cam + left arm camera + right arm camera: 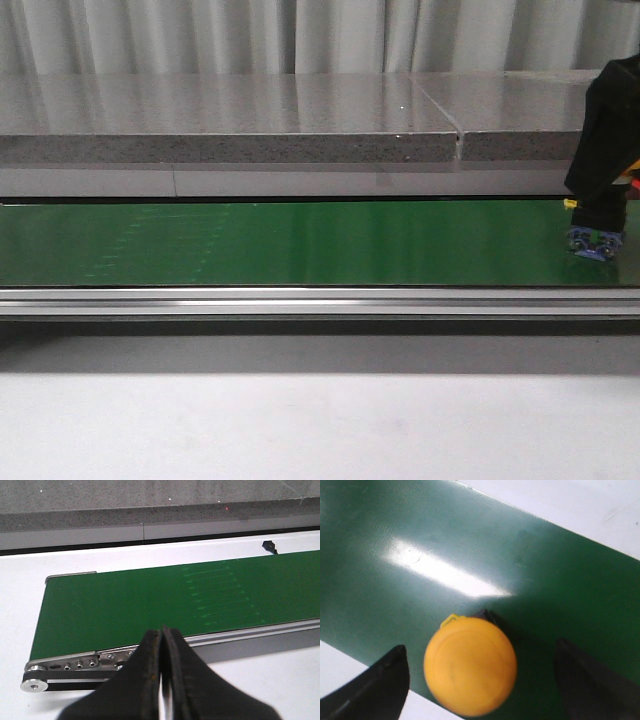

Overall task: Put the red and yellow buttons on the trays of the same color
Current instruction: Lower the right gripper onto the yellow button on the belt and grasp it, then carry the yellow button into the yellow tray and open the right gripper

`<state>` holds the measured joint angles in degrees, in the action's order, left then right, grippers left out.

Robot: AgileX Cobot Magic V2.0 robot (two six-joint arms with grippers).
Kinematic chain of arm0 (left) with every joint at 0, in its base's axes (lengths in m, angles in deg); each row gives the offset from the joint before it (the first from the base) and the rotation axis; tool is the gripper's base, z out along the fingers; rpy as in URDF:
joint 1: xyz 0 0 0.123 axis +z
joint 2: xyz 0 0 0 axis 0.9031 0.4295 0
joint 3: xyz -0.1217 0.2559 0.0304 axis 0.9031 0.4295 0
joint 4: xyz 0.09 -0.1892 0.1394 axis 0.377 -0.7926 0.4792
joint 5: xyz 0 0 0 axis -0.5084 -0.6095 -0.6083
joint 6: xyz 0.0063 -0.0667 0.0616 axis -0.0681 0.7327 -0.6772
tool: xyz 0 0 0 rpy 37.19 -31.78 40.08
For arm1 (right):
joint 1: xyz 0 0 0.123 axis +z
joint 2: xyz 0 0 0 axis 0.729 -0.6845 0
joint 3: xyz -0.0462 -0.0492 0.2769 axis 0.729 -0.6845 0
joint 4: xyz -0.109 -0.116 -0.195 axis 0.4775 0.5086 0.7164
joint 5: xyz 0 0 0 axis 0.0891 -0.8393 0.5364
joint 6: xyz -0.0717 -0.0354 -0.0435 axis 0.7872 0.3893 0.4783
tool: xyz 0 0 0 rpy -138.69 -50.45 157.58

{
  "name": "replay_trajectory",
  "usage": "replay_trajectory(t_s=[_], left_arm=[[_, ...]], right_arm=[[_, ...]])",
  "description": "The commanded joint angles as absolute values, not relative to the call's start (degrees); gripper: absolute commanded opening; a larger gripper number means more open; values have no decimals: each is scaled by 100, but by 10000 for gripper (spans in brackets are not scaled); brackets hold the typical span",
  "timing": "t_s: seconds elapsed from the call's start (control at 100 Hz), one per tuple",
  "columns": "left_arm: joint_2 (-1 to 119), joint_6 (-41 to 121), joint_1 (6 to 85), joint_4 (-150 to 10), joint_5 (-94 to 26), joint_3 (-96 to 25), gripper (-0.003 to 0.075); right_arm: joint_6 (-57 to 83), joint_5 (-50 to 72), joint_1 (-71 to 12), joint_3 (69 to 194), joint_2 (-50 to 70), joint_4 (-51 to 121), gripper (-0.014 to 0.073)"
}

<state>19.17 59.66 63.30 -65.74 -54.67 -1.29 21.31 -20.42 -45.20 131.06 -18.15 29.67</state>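
A: Where is the round yellow plastic button (470, 666)?

B: On the glossy green conveyor belt (420, 540), around the middle of its width, between the right gripper's (480, 680) spread fingers. Pickup step; closing comes next.

A: Other views?

B: Front shows the right arm and part of the button below it. Left gripper (162, 680) is clenched, empty. No trays visible.

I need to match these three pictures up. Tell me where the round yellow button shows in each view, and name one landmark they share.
Front view: partly visible at the far right, under the right gripper.
Left wrist view: not in it.
Right wrist view: round yellow button between the open fingers, around the middle of the belt's width.
Shared landmark: the green conveyor belt, seen in all three.
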Motion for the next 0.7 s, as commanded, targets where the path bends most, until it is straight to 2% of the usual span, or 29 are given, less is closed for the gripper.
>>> replay_trajectory(t_s=[0.0, 0.05, 0.22, 0.29, 0.49, 0.69], left_arm=[[1961, 6001, 6310, -6720, -5073, -272, -19], [1961, 6001, 6310, -6720, -5073, -272, -19], [1961, 6001, 6310, -6720, -5073, -272, -19], [1961, 6001, 6310, -6720, -5073, -272, -19], [1961, 6001, 6310, -6720, -5073, -272, -19], [1961, 6001, 6310, -6720, -5073, -272, -19]], right_arm=[[2203, -1768, -4511, 13238, -1742, 2761, 553], [2203, -1767, -4511, 13238, -1754, 2748, 493], [2203, -1857, -4511, 13238, -1754, 2748, 200], [2192, -1910, -4511, 13238, -1754, 2748, 139], [1967, -1944, -4671, 13246, -1554, 2748, 129], [1578, -1918, -5368, 13246, -978, 2754, 129]])
